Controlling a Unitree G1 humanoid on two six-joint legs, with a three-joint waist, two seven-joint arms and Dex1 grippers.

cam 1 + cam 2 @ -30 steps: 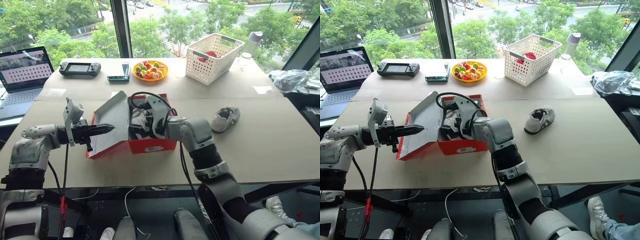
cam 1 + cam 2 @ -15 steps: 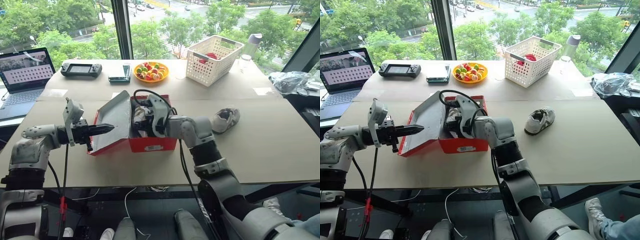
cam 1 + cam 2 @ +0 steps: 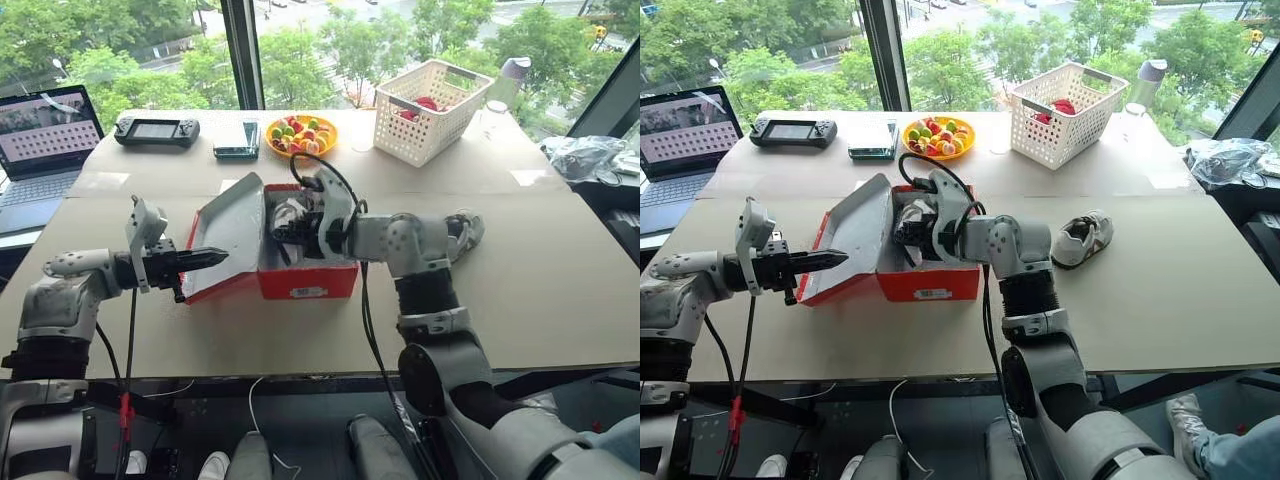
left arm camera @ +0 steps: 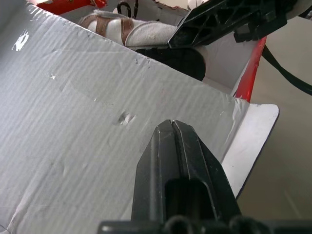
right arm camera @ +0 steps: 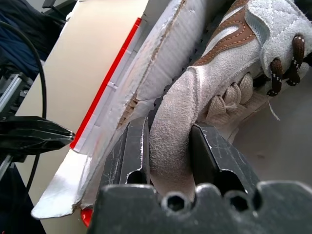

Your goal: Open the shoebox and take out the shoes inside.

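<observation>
Gripping the toe end of a sneaker (image 5: 229, 63), the right gripper (image 5: 168, 161) holds it over the open shoebox (image 3: 305, 280), its long axis pointing away from the fingers. The left gripper (image 3: 215, 256), clenched empty, props the raised lid (image 3: 228, 228). The other sneaker (image 3: 1080, 238) lies on the table (image 3: 1160, 290) right of the box.

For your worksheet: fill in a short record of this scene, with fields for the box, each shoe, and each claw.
box: red box on the table, lid open and leaning to the robot's left
shoe one: shoe over the open box, toe pinched by the right claw
shoe two: second shoe out on the table, right of the box
left claw: left claw shut, tip against the lid's pale inside
</observation>
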